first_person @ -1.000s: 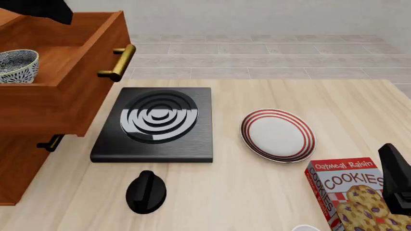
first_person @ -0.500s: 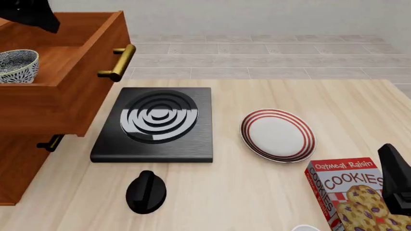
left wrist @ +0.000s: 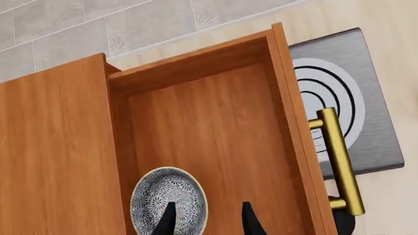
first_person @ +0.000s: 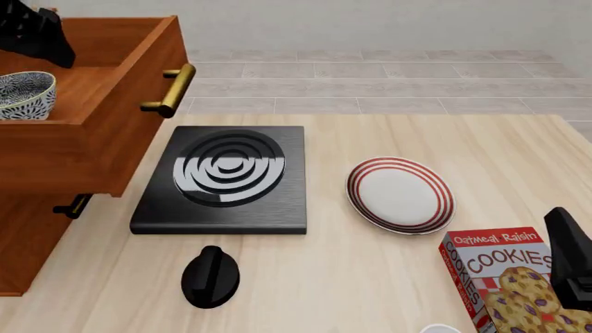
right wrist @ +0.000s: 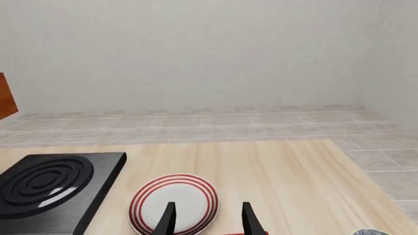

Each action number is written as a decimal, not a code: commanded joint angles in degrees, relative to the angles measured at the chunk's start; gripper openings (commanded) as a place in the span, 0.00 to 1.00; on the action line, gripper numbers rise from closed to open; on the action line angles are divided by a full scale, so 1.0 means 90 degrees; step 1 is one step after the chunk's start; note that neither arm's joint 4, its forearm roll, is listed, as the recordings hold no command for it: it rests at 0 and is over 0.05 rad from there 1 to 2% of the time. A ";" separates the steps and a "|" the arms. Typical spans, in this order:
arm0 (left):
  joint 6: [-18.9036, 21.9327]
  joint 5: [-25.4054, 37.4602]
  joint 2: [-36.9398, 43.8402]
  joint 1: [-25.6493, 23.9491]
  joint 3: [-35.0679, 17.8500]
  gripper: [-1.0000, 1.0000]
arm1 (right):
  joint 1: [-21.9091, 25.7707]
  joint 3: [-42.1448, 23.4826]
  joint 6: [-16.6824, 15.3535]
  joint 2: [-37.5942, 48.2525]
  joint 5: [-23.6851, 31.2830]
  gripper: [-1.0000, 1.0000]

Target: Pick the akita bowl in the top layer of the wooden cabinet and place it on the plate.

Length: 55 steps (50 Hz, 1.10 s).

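Observation:
The akita bowl [first_person: 23, 94], white with a dense dark pattern, sits inside the pulled-out top layer [first_person: 102, 139] of the wooden cabinet [first_person: 26, 236]. My left gripper [first_person: 57, 50] hovers over the drawer, just above and behind the bowl. In the left wrist view the left gripper [left wrist: 207, 218] is open. One finger is over the bowl [left wrist: 168, 196] and the other over the drawer floor [left wrist: 222, 132]. The plate [first_person: 400, 194] with red rings lies on the table at centre right. My right gripper [right wrist: 207, 219] is open, low at the near right, facing the plate [right wrist: 173, 203].
A black stove [first_person: 224, 177] with grey rings lies between cabinet and plate. A black knob-like object [first_person: 211, 276] stands near the front. A red cookies box [first_person: 504, 277] stands beside the right gripper [first_person: 572, 263]. The drawer's brass handle [first_person: 169, 89] juts out over the stove.
The left gripper has moved left and down over the open drawer, closer to the bowl. The right arm, bowl and plate have stayed put.

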 commanded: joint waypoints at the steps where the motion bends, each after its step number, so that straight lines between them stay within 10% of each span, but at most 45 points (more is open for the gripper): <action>1: 0.0154 0.0000 0.0100 0.0216 0.0135 1.00 | -0.0005 0.0014 0.0004 -0.0004 -0.0015 1.00; 55: -0.0199 -0.0426 -0.0035 0.0164 0.1119 1.00 | 0.0000 -0.0003 -0.0010 0.0000 0.0005 1.00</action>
